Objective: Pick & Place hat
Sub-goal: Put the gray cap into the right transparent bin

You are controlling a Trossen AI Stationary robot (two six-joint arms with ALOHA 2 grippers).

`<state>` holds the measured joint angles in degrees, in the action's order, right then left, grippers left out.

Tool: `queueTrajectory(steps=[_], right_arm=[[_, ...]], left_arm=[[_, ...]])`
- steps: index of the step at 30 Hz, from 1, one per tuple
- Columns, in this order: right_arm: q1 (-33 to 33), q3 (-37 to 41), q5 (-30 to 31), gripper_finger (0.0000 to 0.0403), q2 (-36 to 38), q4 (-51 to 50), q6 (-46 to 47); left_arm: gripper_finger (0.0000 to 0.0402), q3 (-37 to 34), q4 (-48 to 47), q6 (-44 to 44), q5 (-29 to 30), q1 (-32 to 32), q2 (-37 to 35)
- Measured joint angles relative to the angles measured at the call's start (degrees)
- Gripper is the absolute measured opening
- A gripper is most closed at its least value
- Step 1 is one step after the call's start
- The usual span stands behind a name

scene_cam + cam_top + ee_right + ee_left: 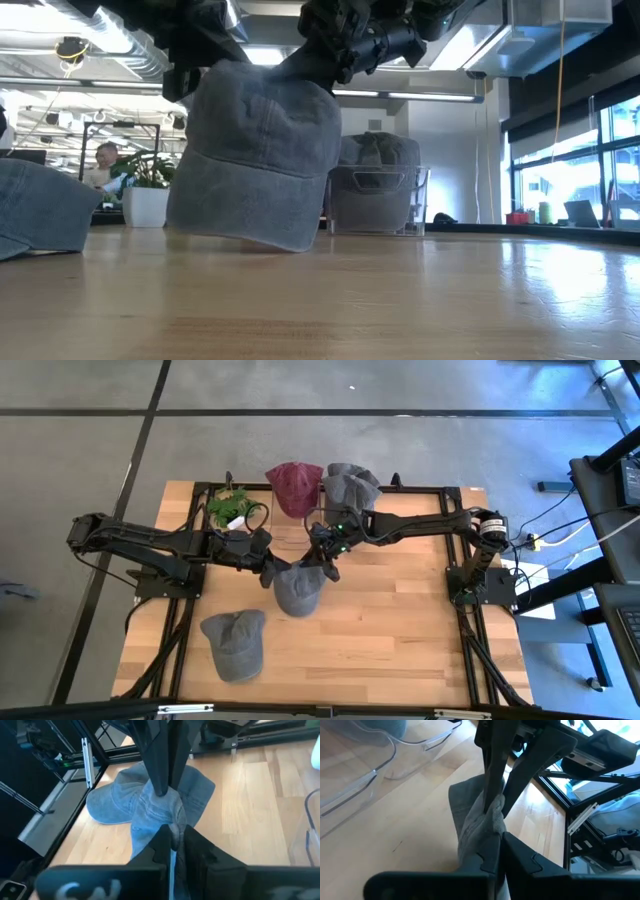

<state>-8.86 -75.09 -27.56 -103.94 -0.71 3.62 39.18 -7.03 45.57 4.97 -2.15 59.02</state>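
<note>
A grey cap (297, 592) hangs between my two grippers over the middle of the table; in the low view the cap (255, 150) has its lower edge at or just above the wood. My left gripper (272, 572) comes from the table's left and is shut on the cap. My right gripper (325, 565) comes from the right and is shut on it too. A second grey cap (235, 643) lies flat near the table's near left corner. At the far edge, a maroon cap (295, 487) and another grey cap (350, 485) sit on clear stands. My left gripper pinches a bunched ridge of cloth at the cap's top (487, 827) between its two fingers, coming from the table's left. The cap hangs below the fingers. One layer or several, I cannot tell. My right gripper pinches the same ridge of cloth at the cap's top (167, 815) between its two fingers, coming from the table's right, opposite the left gripper's fingers (162, 770). The cap spreads out and hangs beneath it.
A potted plant (230, 508) stands at the far left beside the clear stands (375, 200). A black frame (470, 575) runs around the tabletop. Bare wood lies on the table's right half and along its near edge. A person sits in the room beyond (103, 160).
</note>
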Motion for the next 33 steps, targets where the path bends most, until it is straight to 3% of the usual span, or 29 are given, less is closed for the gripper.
queueTrajectory(steps=[6,13,19,24,30,33], right_arm=[[0.0,0.0,0.1,0.0033,0.6,-0.3,2.2],[-0.9,-1.7,2.9,0.0033,8.1,-4.7,2.3],[-2.8,-14.6,13.5,0.0033,14.9,-22.2,-5.0],[-5.0,-25.3,25.2,0.0033,14.7,-37.7,-11.2],[-9.4,-23.7,31.9,0.0033,14.4,-44.7,-13.3],[-11.7,-19.6,31.5,0.0033,14.4,-42.9,-13.2]], left_arm=[[0.0050,0.0,-0.2,-2.1,-0.1,0.0,-1.5],[0.0112,0.1,-3.3,-6.2,5.5,0.5,-12.1],[0.0122,0.1,-8.1,-6.3,5.6,0.5,-19.4],[0.0120,0.1,-9.7,-6.4,1.8,0.4,-21.7],[0.0122,0.0,-9.9,-6.4,-0.7,0.4,-22.1],[0.0120,0.0,-10.1,-6.4,-0.6,0.4,-22.2]])
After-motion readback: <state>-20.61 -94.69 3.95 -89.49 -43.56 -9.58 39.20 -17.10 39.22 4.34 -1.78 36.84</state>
